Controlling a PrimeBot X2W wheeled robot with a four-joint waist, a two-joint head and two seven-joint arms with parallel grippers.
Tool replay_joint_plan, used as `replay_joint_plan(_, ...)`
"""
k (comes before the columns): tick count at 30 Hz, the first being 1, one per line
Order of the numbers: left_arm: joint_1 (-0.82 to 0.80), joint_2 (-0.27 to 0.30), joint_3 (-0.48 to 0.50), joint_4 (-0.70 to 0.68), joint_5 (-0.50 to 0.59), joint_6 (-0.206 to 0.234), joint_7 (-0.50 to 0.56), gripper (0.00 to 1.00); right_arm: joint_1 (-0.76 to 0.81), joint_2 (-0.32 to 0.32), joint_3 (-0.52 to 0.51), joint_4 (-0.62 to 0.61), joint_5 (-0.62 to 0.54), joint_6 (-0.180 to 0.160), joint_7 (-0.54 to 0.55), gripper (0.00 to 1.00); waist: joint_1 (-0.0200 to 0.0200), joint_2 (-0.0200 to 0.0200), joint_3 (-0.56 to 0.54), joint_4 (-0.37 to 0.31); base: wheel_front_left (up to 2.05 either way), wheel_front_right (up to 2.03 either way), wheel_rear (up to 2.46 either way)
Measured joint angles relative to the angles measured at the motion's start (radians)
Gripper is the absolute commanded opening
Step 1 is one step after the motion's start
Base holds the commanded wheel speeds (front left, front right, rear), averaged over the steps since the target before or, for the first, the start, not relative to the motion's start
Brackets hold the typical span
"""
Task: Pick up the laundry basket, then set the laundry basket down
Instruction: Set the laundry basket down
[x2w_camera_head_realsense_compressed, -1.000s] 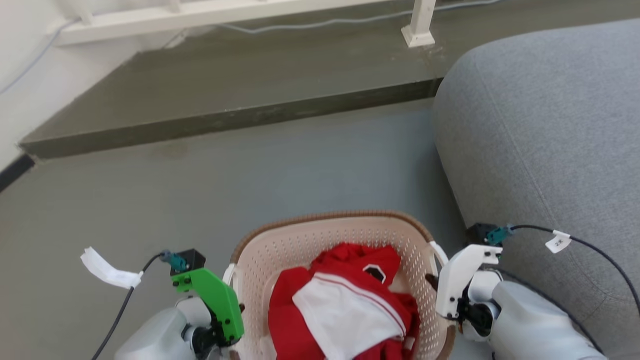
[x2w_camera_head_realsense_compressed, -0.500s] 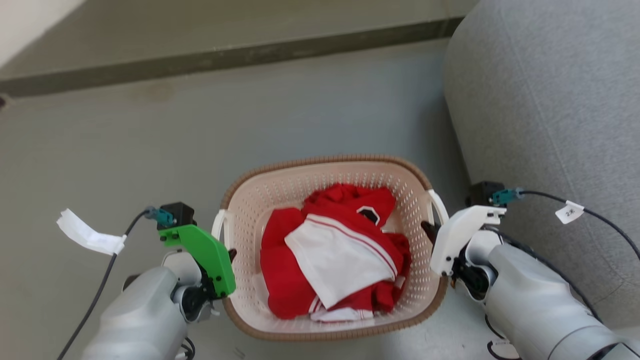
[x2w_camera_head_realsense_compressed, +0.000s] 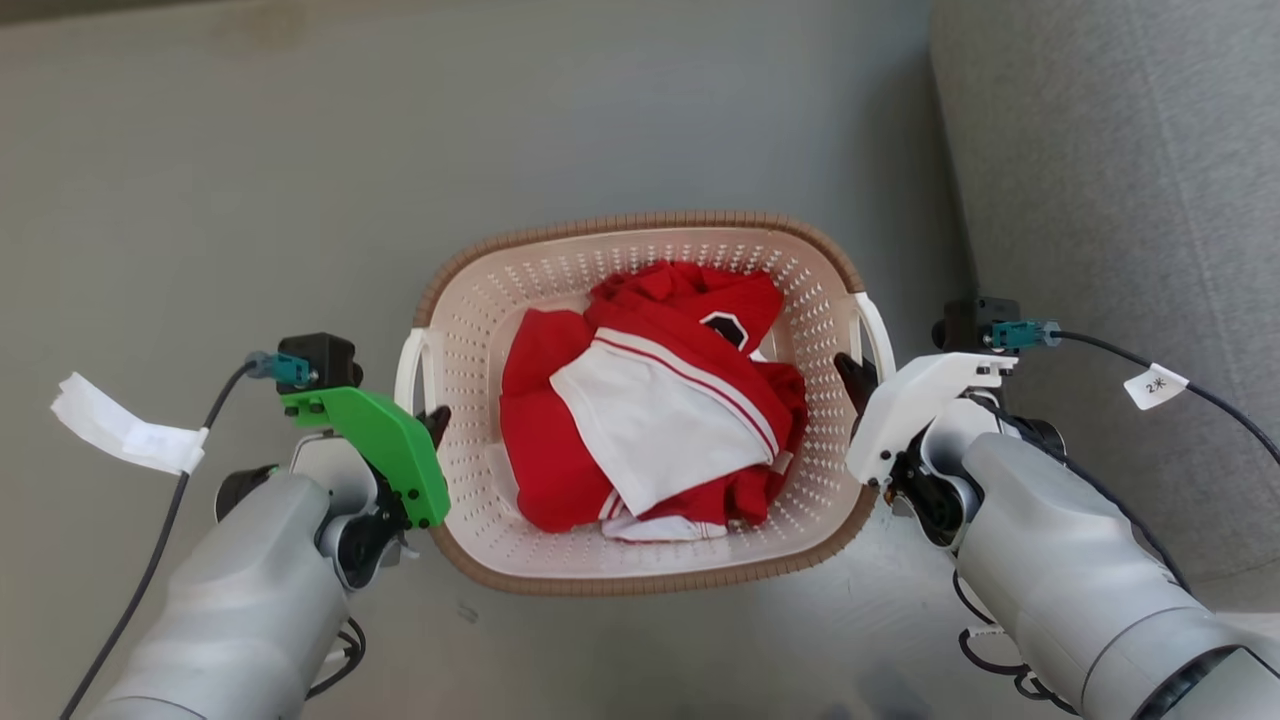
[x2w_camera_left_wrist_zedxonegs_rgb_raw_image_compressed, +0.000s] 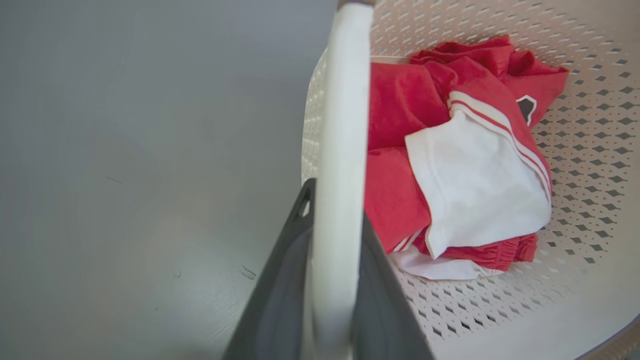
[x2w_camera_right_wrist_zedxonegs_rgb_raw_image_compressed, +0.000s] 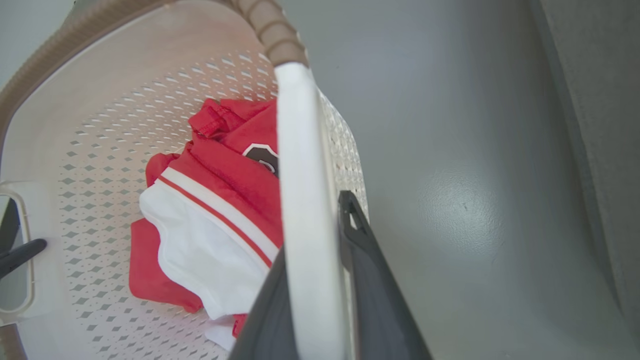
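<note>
The laundry basket, cream and perforated with a brown woven-look rim, sits in the middle of the head view between my two arms. Red and white clothes lie bundled inside it. My left gripper is shut on the basket's white left handle, with a dark finger on each side of the bar. My right gripper is shut the same way on the white right handle. I cannot tell whether the basket's bottom touches the floor.
A grey sofa stands close on the right, just beyond my right arm. Grey floor stretches ahead and to the left of the basket. Cables with white tags hang from both wrists.
The head camera has tilted downward, so the step and white frame have left the picture and the whole basket now shows. Both grippers stay at the handles.
</note>
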Motion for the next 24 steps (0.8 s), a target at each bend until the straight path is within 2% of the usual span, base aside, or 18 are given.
replay_joint_plan(13, -0.035, 0.035, 0.006, -0.047, 0.000, 0.000, -0.068, 0.00, -0.039, 0.001, 0.005, -0.029, 0.000, -0.010, -0.077, 0.00, 0.0001, 0.0000, 0.138, 0.010, 0.00, 0.00, 0.00)
replay_joint_plan(24, -0.068, 0.060, 0.001, -0.081, 0.001, 0.000, -0.103, 0.00, -0.073, 0.001, 0.005, -0.051, 0.000, -0.038, -0.105, 0.00, 0.0000, 0.0000, 0.249, 0.013, 0.00, 0.00, 0.00)
